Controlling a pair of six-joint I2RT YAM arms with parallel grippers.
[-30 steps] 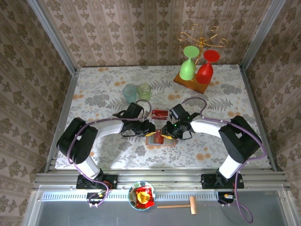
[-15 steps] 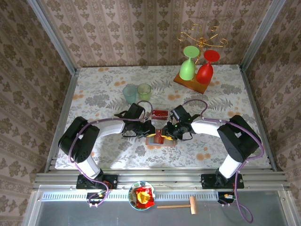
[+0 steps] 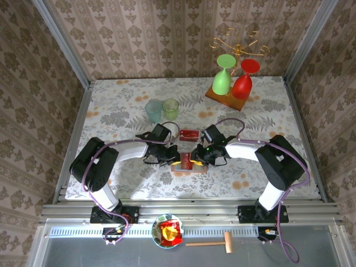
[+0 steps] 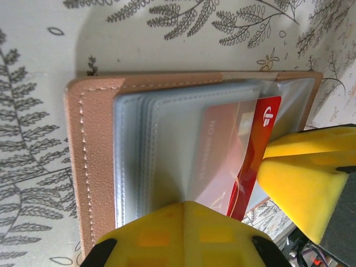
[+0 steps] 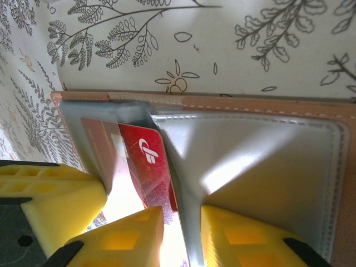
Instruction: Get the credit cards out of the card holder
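The card holder (image 3: 192,168) lies open on the table's near middle, tan leather (image 4: 94,150) outside with clear grey sleeves inside. My left gripper (image 4: 183,203) is shut, pinching the edge of the sleeves. A red credit card (image 4: 253,156) sticks partway out of a sleeve toward the right gripper's yellow finger (image 4: 303,178). My right gripper (image 5: 181,214) stands slightly open. One upright sleeve page and the red credit card's (image 5: 147,161) lower corner sit at its gap, over the card holder (image 5: 267,103). The two grippers (image 3: 171,157) (image 3: 196,158) face each other across the holder.
A clear box with red contents (image 3: 189,134) sits just behind the holder. Teal (image 3: 153,109) and green (image 3: 170,107) cups stand at back left. A wooden board (image 3: 225,99) with green and red goblets stands at back right. A bowl with a snack packet (image 3: 168,231) and a mallet (image 3: 214,243) rest on the front ledge.
The left gripper has closed onto the sleeves. The right gripper has narrowed a little and shifted slightly left toward the holder's middle.
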